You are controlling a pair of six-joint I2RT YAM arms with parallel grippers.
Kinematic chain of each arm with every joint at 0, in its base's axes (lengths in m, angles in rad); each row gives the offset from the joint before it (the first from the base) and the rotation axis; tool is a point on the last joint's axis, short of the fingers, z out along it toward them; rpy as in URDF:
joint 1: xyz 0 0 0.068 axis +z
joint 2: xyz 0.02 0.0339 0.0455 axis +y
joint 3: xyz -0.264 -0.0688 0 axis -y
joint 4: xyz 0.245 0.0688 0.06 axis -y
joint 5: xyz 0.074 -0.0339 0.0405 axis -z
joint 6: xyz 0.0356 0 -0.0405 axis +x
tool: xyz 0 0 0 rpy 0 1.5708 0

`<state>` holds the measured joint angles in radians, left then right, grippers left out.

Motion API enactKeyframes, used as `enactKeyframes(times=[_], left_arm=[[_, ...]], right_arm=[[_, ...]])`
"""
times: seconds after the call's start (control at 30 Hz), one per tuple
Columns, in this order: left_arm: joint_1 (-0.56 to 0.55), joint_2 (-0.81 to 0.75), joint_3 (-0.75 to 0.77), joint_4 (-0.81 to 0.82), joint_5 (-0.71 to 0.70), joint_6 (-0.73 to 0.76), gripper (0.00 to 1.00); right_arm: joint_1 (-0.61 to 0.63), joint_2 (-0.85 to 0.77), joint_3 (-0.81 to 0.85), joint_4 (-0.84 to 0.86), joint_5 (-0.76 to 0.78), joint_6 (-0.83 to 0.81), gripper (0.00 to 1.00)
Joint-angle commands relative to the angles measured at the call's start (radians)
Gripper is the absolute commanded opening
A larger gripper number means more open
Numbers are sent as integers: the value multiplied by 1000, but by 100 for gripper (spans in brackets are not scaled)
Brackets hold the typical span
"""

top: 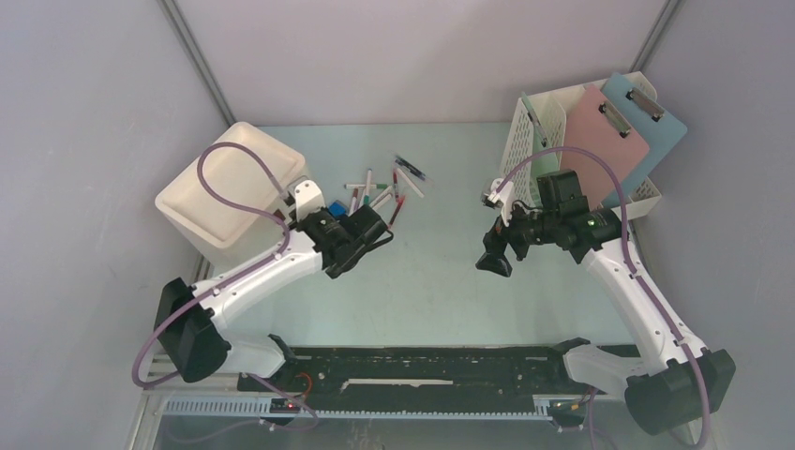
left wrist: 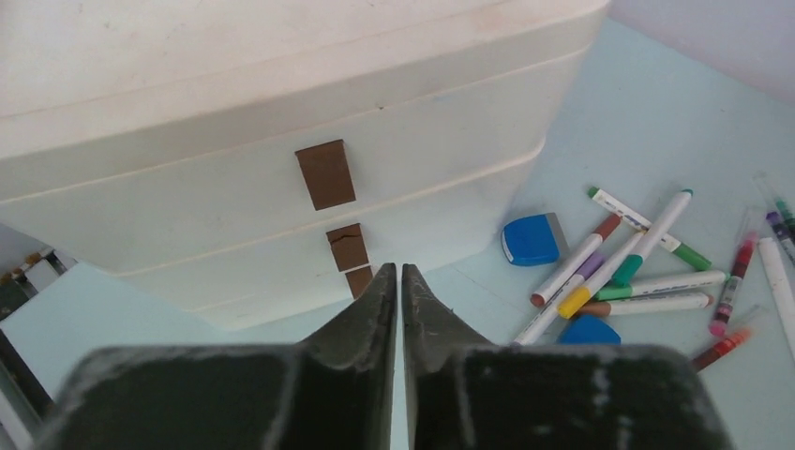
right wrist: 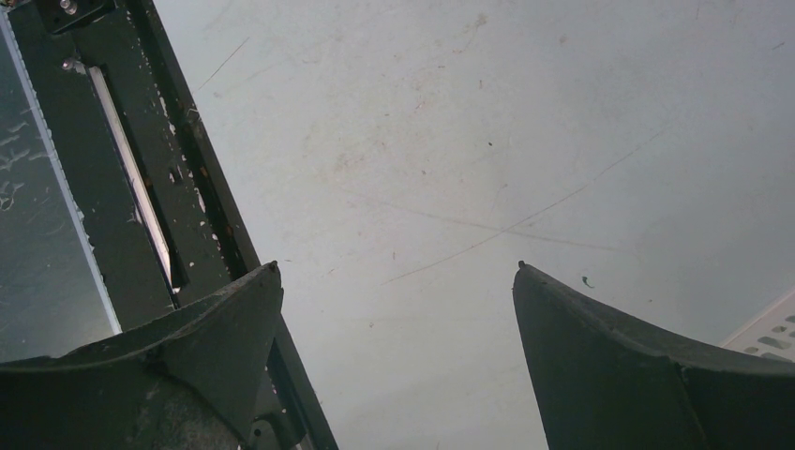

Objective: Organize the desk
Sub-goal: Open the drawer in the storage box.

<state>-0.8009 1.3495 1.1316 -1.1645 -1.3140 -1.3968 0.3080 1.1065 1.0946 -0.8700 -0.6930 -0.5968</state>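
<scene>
- Desk: the pale mint-green top spanned the space between grey wall panels. A black rail ran along its near edge, with both arm bases at that edge.
- Left gripper: the fingers were pressed together with only a hairline between them and nothing caught. The tips pointed at the lower side wall of the white bin and were near it. Whether they touched it could not be told.
- The white bin sat on the far-left part of the desk beside the left panel. Three brown patches ran down the side facing the left wrist camera.
- Markers: a loose heap lay crossed over one another on the far middle of the desk, just right of the bin. Caps seen were green, red, purple, yellow and orange.
- A blue eraser lay flat between the bin and the heap, apart from the bin wall.
- A second blue piece lay at the near edge of the heap, partly hidden by the gripper body. It was possibly another eraser, but too little showed.
- Right gripper: the fingers were spread wide and empty over bare desk, right of centre. The rail lay to one side in its wrist view.
- A white perforated file rack stood in the far-right corner. A pink clipboard and a blue clipboard leaned in it, overlapping, with metal clips at their upper ends.
</scene>
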Motion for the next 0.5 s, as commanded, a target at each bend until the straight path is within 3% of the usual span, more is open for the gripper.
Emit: enactKeyframes(times=[0.0,0.03,0.1,0.47], left_arm=[[30,-44,-26,-4,-68,-71,26],[44,-47,-31,-3,-66,-72,37],[72,-49,-39,-3,-62,-73,48],[174,7,-32,28,-44,-42,56]], right_arm=[[-7,-16,11,25,-16,1,100],[-7,-17,11,25,-16,2,100],[-8,-18,10,25,-16,1,100],[-9,-15,11,24,-20,1,100]])
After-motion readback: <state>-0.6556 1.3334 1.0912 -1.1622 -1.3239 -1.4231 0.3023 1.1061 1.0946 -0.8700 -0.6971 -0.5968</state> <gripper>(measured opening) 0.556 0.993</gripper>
